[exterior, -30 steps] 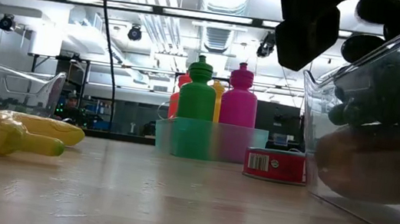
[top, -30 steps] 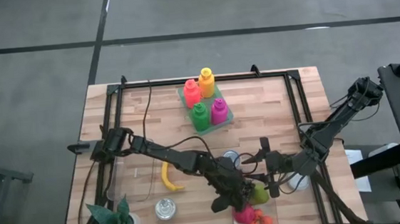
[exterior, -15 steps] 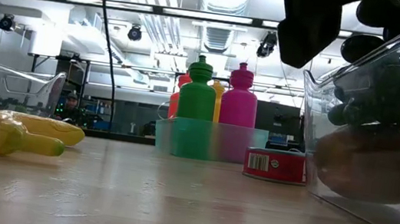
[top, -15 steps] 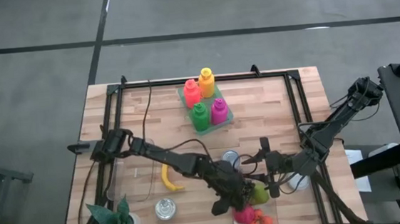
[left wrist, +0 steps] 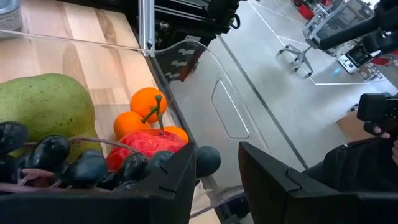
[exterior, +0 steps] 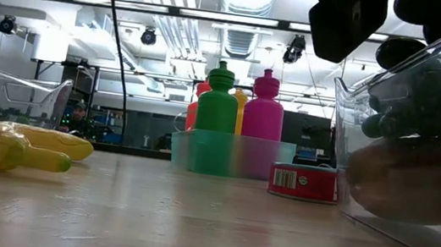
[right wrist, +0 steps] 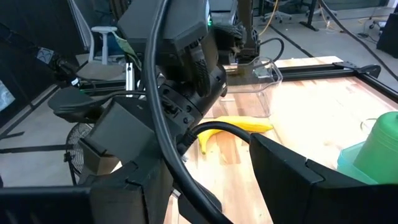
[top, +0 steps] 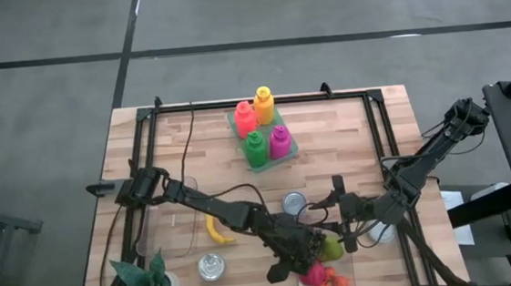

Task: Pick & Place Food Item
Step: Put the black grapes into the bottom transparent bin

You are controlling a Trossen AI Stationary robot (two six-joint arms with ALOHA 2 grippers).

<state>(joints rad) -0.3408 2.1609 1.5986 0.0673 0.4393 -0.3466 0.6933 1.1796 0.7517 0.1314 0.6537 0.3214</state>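
Both end effectors meet at your clear container [top: 338, 283] on the bench's near edge: left end effector [top: 308, 251] clamps dark grapes [left wrist: 68, 165] above the pear [left wrist: 43, 118]; right end effector [top: 346, 230] hovers beside it, fingers parted and empty.

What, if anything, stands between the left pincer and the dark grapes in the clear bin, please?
Nothing visible does. The left pincer is already at the clear bin, with the dark grapes right up against it, beside the pear and oranges. Whether it grips them I cannot tell.
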